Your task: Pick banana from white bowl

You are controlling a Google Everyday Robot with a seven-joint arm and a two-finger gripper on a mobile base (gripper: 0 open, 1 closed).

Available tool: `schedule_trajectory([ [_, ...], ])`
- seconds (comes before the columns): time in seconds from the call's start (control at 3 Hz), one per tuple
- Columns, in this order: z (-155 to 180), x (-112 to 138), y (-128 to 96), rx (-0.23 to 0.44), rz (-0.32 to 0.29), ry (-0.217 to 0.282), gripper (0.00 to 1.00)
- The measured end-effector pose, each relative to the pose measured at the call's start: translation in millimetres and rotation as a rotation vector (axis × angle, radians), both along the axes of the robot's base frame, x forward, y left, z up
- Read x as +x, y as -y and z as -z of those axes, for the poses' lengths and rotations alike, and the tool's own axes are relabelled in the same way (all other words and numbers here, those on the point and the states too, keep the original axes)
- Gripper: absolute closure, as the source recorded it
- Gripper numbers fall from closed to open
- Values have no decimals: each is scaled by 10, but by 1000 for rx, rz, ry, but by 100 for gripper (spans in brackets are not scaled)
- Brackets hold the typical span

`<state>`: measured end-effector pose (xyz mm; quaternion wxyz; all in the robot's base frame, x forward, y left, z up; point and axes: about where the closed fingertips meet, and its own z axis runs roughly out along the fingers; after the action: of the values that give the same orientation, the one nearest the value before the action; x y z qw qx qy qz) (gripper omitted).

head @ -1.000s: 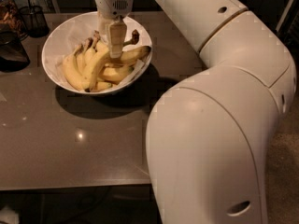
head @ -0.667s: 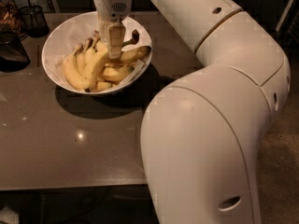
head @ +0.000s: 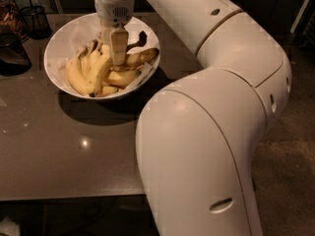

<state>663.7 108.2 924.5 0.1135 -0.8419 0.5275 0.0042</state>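
Note:
A large white bowl [head: 60,44] stands at the far left of the dark table and holds several yellow bananas. The longest banana [head: 141,56] lies along the bowl's right side, and its dark-brown stem [head: 142,36] points up and back. My gripper [head: 118,61] hangs straight down into the middle of the bowl. It is among the bananas, just left of the long one, and its tips reach the fruit. Shorter bananas [head: 88,73] are heaped to its left.
A dark wire-mesh cup [head: 35,17] stands behind the bowl at the far left, with a dark object [head: 12,53] in front of it. My big white arm [head: 211,132] covers the right half of the view. The table's front edge [head: 69,196] runs across the bottom left.
The gripper has stayed over the bowl's middle. The large near arm link has swung a little to the left. The bananas have not moved.

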Motion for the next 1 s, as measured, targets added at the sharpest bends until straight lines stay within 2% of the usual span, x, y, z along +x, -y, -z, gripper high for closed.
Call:
schedule_trajectory([
  [0.67, 95, 8, 6, -8, -3, -16, 41],
  [1.0, 133, -7, 58, -22, 1, -17, 59],
])
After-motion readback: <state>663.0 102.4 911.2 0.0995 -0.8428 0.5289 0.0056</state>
